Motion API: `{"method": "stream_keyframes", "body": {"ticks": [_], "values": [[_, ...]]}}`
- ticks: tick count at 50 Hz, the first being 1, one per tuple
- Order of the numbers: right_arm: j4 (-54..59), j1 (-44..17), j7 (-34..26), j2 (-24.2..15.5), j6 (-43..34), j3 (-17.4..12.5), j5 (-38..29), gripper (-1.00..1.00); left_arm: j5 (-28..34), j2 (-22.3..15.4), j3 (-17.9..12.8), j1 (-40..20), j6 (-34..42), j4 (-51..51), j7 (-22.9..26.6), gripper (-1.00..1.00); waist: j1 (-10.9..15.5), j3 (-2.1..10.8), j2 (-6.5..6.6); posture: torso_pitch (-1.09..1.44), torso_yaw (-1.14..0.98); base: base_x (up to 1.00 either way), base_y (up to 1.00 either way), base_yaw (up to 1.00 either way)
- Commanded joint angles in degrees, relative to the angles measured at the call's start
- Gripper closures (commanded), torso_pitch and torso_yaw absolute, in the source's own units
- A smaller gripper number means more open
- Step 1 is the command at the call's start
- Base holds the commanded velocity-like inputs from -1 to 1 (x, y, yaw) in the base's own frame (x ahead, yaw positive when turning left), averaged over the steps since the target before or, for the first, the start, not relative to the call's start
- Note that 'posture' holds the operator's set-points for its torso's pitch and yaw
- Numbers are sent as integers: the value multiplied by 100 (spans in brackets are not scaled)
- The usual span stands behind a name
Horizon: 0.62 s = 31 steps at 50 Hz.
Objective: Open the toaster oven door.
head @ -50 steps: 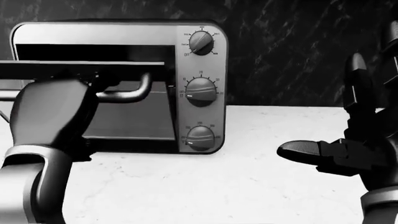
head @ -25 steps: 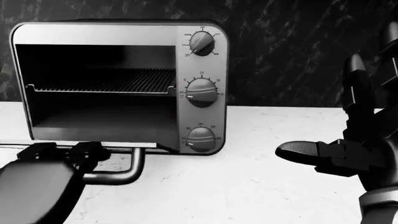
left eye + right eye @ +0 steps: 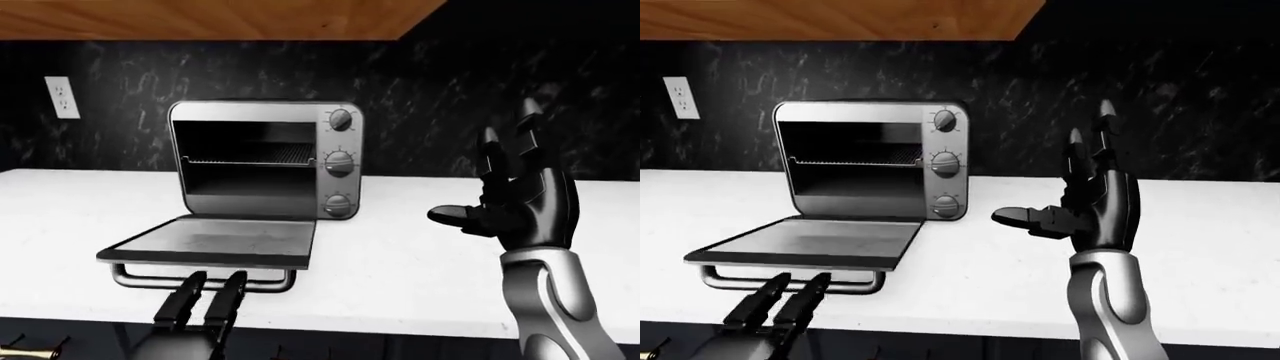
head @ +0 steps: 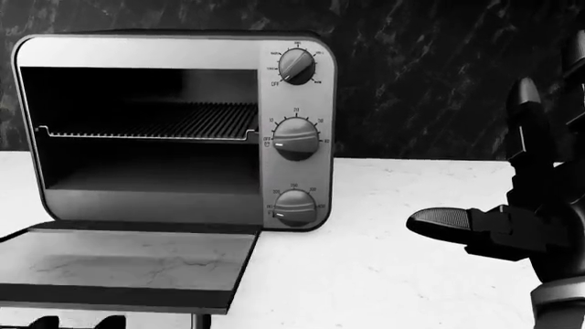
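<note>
At the bottom of the left-eye view I see my left hand (image 3: 200,304) with its dark fingers (image 3: 183,298) stretched out straight and unclenched, their tips just below the handle bar (image 3: 200,283); whether they touch it I cannot tell. They are not wrapped around anything. The bar runs along the near edge of the toaster oven door (image 3: 213,241), which lies dropped flat and level over the white counter (image 3: 420,277), hinged at the foot of the oven's mouth, left of centre in the frame.

On the right side of the frame my right hand (image 3: 520,199) is held up above the counter, spread wide, thumb pointing toward the left and the other fingers pointing up; it grips nothing and is well apart from the oven.

Further in, the toaster oven (image 4: 173,127) sits on the counter in the upper left of the head view, its cavity exposed with a wire rack (image 4: 151,123) across the middle. Three knobs (image 4: 295,138) are stacked down its right panel. Behind it is a dark marbled wall (image 3: 450,97), with a wall outlet (image 3: 62,97) at the upper left of the left-eye view and a wooden cabinet underside (image 3: 210,19) along the top.
</note>
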<state>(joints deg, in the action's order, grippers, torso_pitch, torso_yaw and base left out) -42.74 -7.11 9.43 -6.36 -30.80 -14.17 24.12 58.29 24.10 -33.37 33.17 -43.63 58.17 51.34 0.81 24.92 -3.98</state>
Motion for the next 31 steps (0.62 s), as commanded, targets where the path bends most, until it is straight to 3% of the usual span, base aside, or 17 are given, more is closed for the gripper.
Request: {"method": "stream_keyframes", "body": {"ticks": [1,7,12,31], "values": [[-112,-146,-14,-33,97,9,21,-100,-1031,315,-419,-29,-994,183,380,-98,-4,-90,-14,-64,0,0,0,0],[-112,-161,-3,-28,100,34,3,-100,-2185,461,-1503,-213,-1319,150,1026,-100,17,-93,-12,-64,0,0,0,0],[-142,-168,14,-30,67,33,14,-100,-2072,490,-2045,-521,-1585,-340,886,-100,18,-107,23,-64,0,0,0,0],[-187,-212,45,-52,-1,6,49,-100,-1487,371,-1618,-618,-1143,-208,623,-100,-69,-92,93,-64,0,0,0,0]]}}
